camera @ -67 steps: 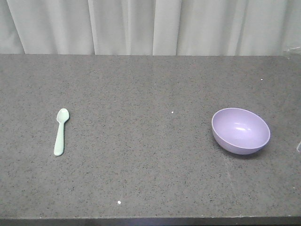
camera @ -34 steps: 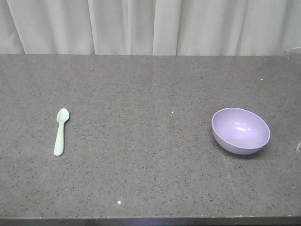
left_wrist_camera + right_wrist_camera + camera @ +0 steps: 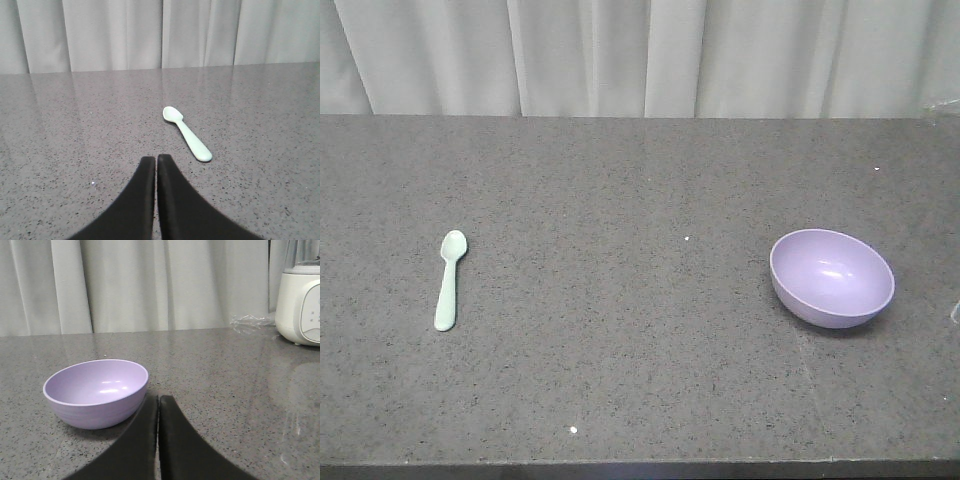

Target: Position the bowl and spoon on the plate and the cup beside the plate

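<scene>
Both arms' jaws together. Mint-green plastic spoon [image 3: 449,279] and lilac plastic bowl [image 3: 831,277] well apart on grey speckled surface [image 3: 640,340].

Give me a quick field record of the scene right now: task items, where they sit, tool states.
spoon: flat on the counter, left side, scoop toward the curtain
bowl: upright, empty, right side of the counter
plate: not in view
cup: not in view
left tool: shut, empty, short of the spoon
right tool: shut, empty, beside the bowl
other: white appliance at far right of the right wrist view
</scene>
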You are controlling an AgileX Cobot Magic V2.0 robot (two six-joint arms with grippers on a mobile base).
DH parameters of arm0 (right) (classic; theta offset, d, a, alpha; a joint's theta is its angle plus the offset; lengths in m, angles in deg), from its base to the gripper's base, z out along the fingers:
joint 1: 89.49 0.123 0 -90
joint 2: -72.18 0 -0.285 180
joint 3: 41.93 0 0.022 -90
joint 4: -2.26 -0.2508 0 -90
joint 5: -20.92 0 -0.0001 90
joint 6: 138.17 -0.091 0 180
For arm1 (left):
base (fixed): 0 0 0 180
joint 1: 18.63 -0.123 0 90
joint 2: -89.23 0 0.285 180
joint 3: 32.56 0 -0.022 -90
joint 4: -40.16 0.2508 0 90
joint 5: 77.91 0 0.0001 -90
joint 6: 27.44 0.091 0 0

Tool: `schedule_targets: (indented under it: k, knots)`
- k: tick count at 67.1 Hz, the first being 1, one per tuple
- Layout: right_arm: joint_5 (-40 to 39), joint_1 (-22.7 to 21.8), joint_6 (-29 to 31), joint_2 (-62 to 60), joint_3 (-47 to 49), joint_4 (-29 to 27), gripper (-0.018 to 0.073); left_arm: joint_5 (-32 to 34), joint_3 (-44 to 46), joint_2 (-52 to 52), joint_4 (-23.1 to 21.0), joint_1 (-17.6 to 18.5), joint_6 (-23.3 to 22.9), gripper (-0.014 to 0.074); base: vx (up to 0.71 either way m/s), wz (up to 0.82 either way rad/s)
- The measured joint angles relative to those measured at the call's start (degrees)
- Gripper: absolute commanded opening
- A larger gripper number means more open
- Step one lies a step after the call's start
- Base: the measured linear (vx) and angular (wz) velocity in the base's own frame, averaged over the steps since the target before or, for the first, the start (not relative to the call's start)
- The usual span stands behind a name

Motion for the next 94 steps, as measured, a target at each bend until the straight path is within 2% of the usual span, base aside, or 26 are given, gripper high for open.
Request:
schedule_targets:
  k: [94]
  knots:
    - [0.0,0.0,0.0,0.0,0.0,0.0,-0.0003,0.0,0.0,0.0,0.0,0.0,0.0,-0.0006,0.0,0.0]
